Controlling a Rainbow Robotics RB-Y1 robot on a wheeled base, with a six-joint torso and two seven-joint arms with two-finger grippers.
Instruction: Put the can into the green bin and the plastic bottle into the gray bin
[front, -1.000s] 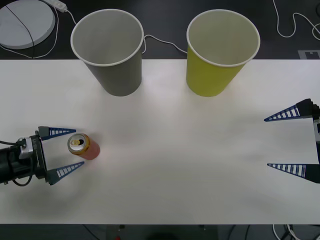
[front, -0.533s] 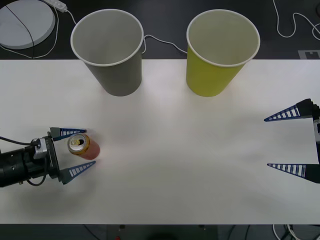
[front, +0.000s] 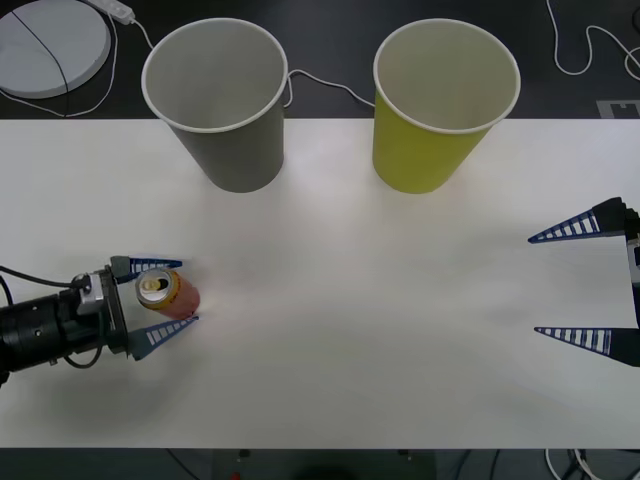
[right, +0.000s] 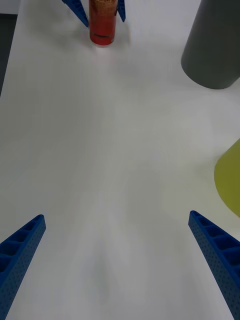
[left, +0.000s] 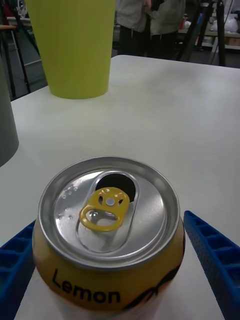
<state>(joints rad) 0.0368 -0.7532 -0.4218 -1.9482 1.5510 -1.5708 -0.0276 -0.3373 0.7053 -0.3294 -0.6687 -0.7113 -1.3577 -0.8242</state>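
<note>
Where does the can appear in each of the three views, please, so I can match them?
Front view: the can stands upright on the table's left part, between the left pincer's open fingers.
Right wrist view: the can is far off across the table, flanked by those blue fingers.
Left wrist view: the can is close up, its opened top facing the camera.
Shared landmark: the yellow-green bin.

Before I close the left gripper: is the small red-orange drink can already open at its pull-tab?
Yes, in the left wrist view the small red-orange drink can shows a dark open mouth beside its yellow pull-tab.
</note>
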